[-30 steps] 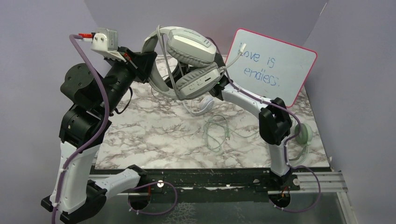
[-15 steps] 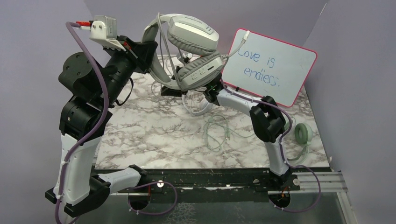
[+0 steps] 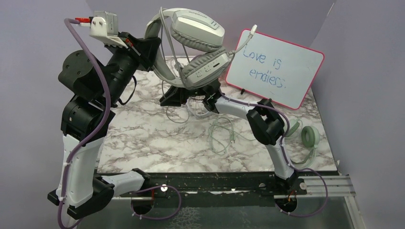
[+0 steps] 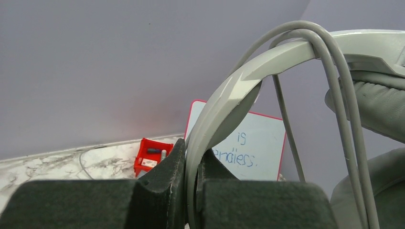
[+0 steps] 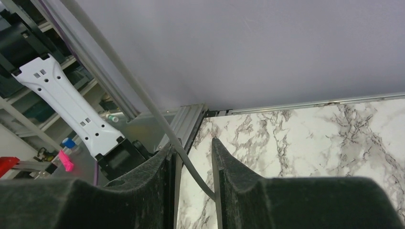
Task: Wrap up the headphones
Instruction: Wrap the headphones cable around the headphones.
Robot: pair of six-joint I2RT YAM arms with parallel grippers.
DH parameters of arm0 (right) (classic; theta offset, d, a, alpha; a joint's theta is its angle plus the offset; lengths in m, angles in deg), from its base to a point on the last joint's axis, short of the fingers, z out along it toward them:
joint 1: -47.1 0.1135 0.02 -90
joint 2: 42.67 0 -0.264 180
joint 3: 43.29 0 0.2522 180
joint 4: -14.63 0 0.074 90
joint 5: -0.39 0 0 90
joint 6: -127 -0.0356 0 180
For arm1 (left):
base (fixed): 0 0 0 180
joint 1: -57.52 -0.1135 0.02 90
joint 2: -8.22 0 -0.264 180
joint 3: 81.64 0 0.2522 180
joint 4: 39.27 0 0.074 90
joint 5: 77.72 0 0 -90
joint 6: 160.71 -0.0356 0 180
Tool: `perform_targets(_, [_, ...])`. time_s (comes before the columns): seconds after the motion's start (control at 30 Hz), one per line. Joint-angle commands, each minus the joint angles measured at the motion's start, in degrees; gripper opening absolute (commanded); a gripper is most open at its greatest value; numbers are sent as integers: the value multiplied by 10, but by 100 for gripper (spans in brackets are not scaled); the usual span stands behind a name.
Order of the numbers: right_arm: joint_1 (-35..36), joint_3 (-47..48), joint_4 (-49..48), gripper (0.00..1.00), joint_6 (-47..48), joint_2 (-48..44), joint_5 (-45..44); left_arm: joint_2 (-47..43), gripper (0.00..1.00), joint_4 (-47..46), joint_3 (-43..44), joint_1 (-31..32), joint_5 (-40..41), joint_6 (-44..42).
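The grey headphones [image 3: 198, 31] are held high off the worktop [image 3: 143, 138] by the left hand [image 3: 152, 50]. In the left wrist view, that hand's two fingers are seen closed tight on the headband [image 4: 248, 81], with the band clamped edge-on between them. The ear cups hang just to the right of this hand, one stacked above the other. Two strands of grey cable [image 4: 334, 95] are draped over the band just beyond the fingers and fall down past the cups.

The right hand [image 3: 174, 98] is set directly below the cups and well above the worktop, well beneath the left hand. Its fingers stand apart. In the right wrist view a single grey strand is seen coming down from the upper left and dipping into the gap between them, which is wider than the strand. Whether the strand touches either finger cannot be told.

Past the right hand, to its right, a whiteboard [image 3: 274, 69] with blue handwriting is propped at the back. The cable's plug end [image 3: 253, 29] sticks up at the board's top left corner.

A loose loop of mint cable [image 3: 222, 136] lies on the marble nearer the arm bases than the right hand. A mint pair [image 3: 311, 137] lies well off to the right, beside that arm's elbow. Beyond the left hand's fingers a small red bin [image 4: 153, 155] is seen on the worktop by the wall.
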Motion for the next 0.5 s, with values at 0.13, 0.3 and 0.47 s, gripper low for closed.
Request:
perform_targets(0.13, [11, -24, -75, 24, -12, 38, -26, 3, 0, -54, 49, 2, 23, 13])
perform_targets(0.3, [10, -134, -85, 1, 10, -22, -79, 5, 0, -23, 63, 2, 37, -4])
perform_targets(0.47, [0, -275, -93, 0, 19, -115, -145, -13, 0, -4, 52, 2, 80, -28])
